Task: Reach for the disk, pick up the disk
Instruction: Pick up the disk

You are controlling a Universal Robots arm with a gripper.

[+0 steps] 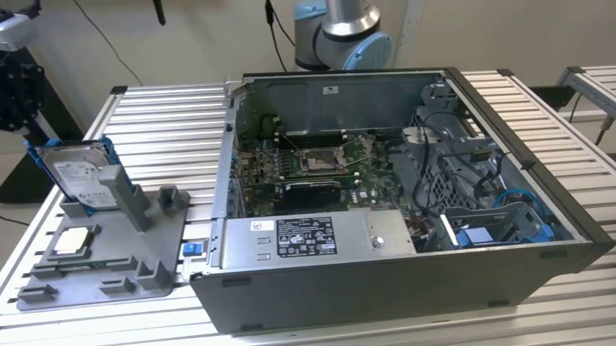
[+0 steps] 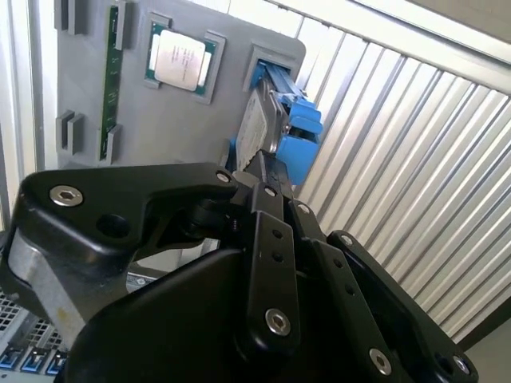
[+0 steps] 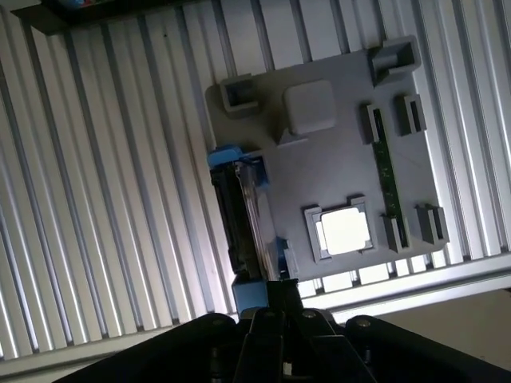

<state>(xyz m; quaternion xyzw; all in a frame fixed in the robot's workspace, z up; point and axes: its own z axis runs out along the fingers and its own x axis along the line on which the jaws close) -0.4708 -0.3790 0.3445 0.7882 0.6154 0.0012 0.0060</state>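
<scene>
The disk [image 1: 80, 175] is a silver drive with a white label in a blue bracket. It stands on edge in a slot of the grey fixture [image 1: 115, 252] at the exterior view's left. Both wrist views look down on its thin top edge [image 2: 257, 132] [image 3: 239, 211]. My black gripper [image 1: 11, 121] hangs at the exterior view's left edge, beside and above the disk with its fingertips at the bracket's top left corner. In both wrist views its fingers meet in one narrow tip [image 3: 281, 294] [image 2: 262, 171] aimed at the disk's end. It is shut with nothing in it.
A small square processor chip [image 3: 345, 231] [image 1: 75, 241] lies in a pocket of the fixture, and a green memory stick [image 3: 386, 171] stands beside it. An open computer case [image 1: 385, 194] takes up the middle of the slatted metal table [image 1: 164, 137].
</scene>
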